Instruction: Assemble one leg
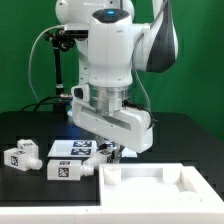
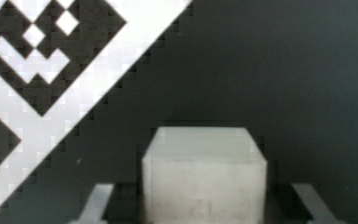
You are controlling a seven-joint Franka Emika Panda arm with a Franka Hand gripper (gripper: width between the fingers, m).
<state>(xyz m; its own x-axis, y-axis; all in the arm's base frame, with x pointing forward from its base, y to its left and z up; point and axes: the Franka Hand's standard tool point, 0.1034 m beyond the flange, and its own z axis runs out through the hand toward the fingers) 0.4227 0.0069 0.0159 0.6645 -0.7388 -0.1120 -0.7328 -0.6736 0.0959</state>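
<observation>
On the bench (image 1: pixel 30 135), beside the marker board (image 1: pixel 72 147), my gripper (image 1: pixel 109 151) is lowered and closed on one leg (image 2: pixel 206 170). Both fingers (image 2: pixel 98 205) press against its sides. Another leg (image 1: pixel 65 170) lies towards the exterior view's left.

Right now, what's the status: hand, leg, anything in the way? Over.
Hand closed. Leg sits inside it, gripped from either side. Marker board alongside, not touching leg.

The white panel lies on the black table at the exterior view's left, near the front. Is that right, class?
Not left. The exterior view shows the white panel lying on the black table at its right, near the front.
</observation>
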